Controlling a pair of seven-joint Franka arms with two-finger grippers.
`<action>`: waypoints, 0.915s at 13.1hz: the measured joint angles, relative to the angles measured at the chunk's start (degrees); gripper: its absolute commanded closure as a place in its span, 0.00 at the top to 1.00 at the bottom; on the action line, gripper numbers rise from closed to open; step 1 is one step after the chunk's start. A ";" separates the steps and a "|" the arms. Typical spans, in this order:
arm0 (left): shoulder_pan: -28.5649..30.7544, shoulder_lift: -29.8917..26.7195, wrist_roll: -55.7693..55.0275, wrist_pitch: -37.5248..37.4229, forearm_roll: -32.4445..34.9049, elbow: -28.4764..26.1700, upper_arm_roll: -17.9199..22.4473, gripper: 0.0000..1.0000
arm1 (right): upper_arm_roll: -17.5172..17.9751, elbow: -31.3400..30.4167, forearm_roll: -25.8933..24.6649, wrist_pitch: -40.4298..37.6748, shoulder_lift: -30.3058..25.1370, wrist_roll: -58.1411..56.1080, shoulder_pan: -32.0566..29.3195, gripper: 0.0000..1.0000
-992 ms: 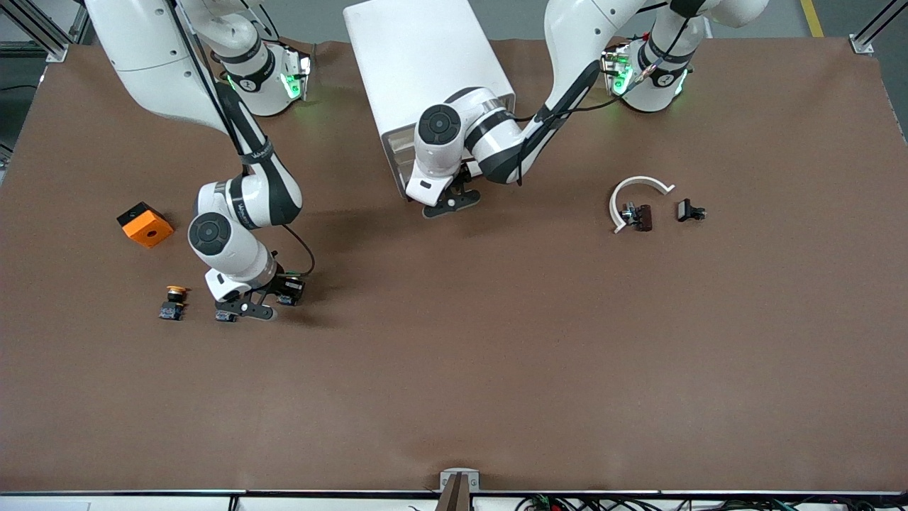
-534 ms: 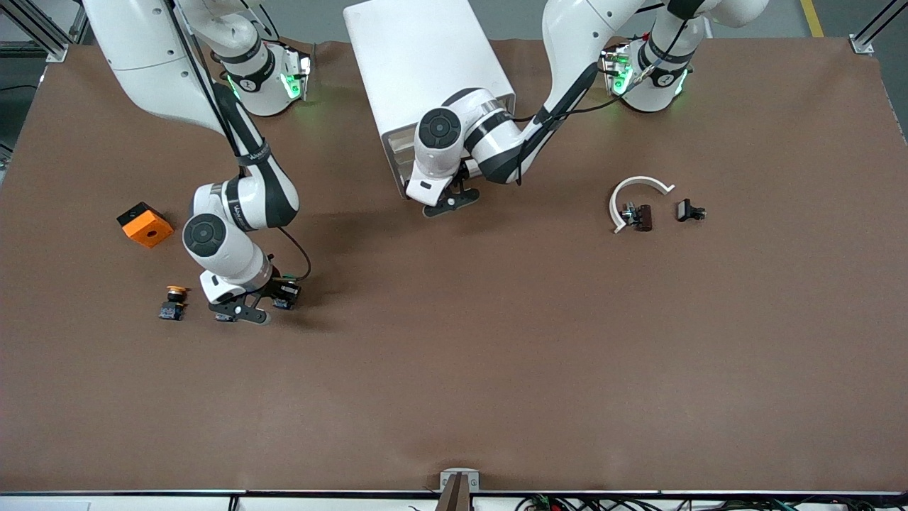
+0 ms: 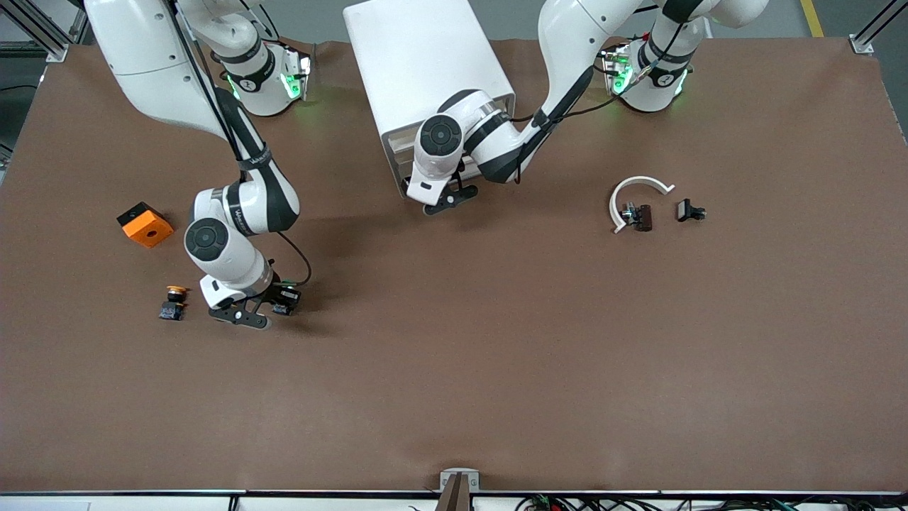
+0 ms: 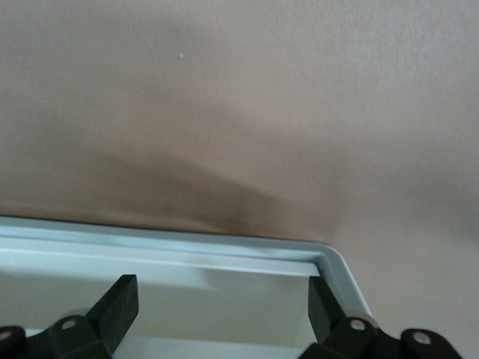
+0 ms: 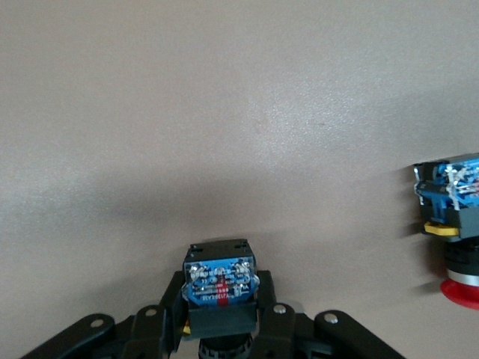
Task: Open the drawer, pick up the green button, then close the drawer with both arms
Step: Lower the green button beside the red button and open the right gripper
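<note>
The button (image 5: 220,286) is sitting clamped between the right gripper (image 5: 221,318) fingers just over the worktop (image 3: 496,355), while the left gripper (image 4: 224,318) fingers are spreading wide at the drawer (image 4: 187,258) front.

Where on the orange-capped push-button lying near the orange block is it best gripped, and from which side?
Grip the black-and-blue body of the orange-capped push-button, coming from above and closing across its flat sides. It seems to lie on its side, and the round cap would likely slip.

The button's (image 5: 220,286) cap is hidden by the right tool (image 5: 221,318).
</note>
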 measured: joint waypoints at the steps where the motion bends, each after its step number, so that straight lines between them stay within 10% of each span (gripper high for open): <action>1: -0.05 0.00 0.00 0.00 -0.07 0.04 -0.13 1.00 | 0.00 0.01 -0.09 0.00 0.15 0.00 0.07 0.00; 2: 0.00 0.01 0.00 0.00 -0.30 0.05 -0.12 1.00 | 0.00 0.02 -0.09 0.00 0.28 0.00 0.12 0.12; 3: 0.06 0.02 0.03 -0.02 -0.70 0.05 -0.09 1.00 | 0.00 0.08 -0.10 0.00 0.35 0.01 0.14 0.79; 4: 0.14 0.04 0.07 -0.04 -1.02 0.05 -0.08 1.00 | 0.00 0.09 -0.10 -0.03 0.36 0.01 0.13 1.00; 12: 1.06 0.12 0.07 -3.33 -2.56 1.53 -0.06 1.00 | -0.38 8.84 -0.15 -14.64 -0.55 0.02 0.09 1.00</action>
